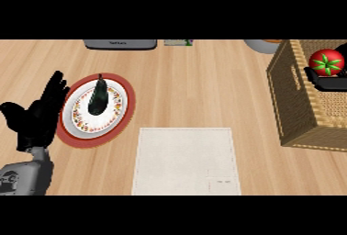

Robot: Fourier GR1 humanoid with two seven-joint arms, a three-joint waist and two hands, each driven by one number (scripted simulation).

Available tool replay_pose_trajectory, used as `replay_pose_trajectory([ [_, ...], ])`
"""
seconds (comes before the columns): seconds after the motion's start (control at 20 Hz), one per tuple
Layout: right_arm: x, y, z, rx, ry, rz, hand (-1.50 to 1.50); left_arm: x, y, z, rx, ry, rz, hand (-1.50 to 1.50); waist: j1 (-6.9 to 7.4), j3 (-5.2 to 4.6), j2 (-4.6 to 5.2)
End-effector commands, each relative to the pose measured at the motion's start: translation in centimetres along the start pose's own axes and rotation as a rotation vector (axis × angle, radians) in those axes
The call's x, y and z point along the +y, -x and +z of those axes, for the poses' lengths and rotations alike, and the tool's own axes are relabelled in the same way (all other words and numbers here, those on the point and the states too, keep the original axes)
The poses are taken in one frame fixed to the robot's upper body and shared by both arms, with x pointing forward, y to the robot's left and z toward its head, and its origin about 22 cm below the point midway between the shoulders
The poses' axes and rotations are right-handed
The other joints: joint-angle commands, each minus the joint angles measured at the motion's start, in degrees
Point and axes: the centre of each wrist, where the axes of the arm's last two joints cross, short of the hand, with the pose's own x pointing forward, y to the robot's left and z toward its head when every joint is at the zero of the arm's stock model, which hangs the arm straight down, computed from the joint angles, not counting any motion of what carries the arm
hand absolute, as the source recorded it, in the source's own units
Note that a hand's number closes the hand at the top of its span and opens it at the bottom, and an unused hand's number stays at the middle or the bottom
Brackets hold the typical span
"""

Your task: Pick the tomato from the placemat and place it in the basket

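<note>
The red tomato (327, 61) with its green star-shaped top is over the inside of the wicker basket (293, 108) at the right edge. My right hand (330, 82) shows only as black fingers just below the tomato, curled against it; the rest of that arm is out of view. The beige placemat (186, 160) lies bare in the middle foreground. At the left edge my left hand (37, 114) rests open with its fingers pointing up, beside a plate.
A white plate (81, 120) with a red rim holds a dark eggplant (99, 97) at the left. A grey appliance (120, 43), a small green-and-white item (178, 42) and a grey bowl (260, 45) line the far edge.
</note>
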Motion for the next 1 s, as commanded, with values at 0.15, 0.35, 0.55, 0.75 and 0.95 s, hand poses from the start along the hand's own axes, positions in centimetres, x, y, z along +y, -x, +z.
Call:
replay_pose_trajectory([
  [0.15,2.7,0.2,-0.7,0.023,-0.048,0.068,1.50,0.1,0.7,0.3,-0.014,0.026,-0.017,0.00,0.39,0.31,0.47],
  [0.35,3.6,-0.2,-0.6,0.027,-0.054,0.078,1.50,-0.9,0.5,0.4,-0.004,0.003,-0.017,0.00,0.04,0.30,0.30],
  [0.55,2.6,0.3,-0.9,0.014,-0.082,0.098,1.50,-1.1,0.3,-0.3,0.013,0.009,0.008,0.00,-0.11,0.29,0.31],
  [0.75,4.3,0.8,-0.1,0.033,-0.142,0.082,1.50,-0.5,-0.1,0.1,0.004,0.005,0.004,0.00,0.05,0.30,0.29],
  [0.95,4.0,1.8,0.0,0.041,-0.160,0.070,1.50,-2.4,-0.3,-0.9,-0.006,0.004,0.001,0.00,0.24,0.33,0.52],
])
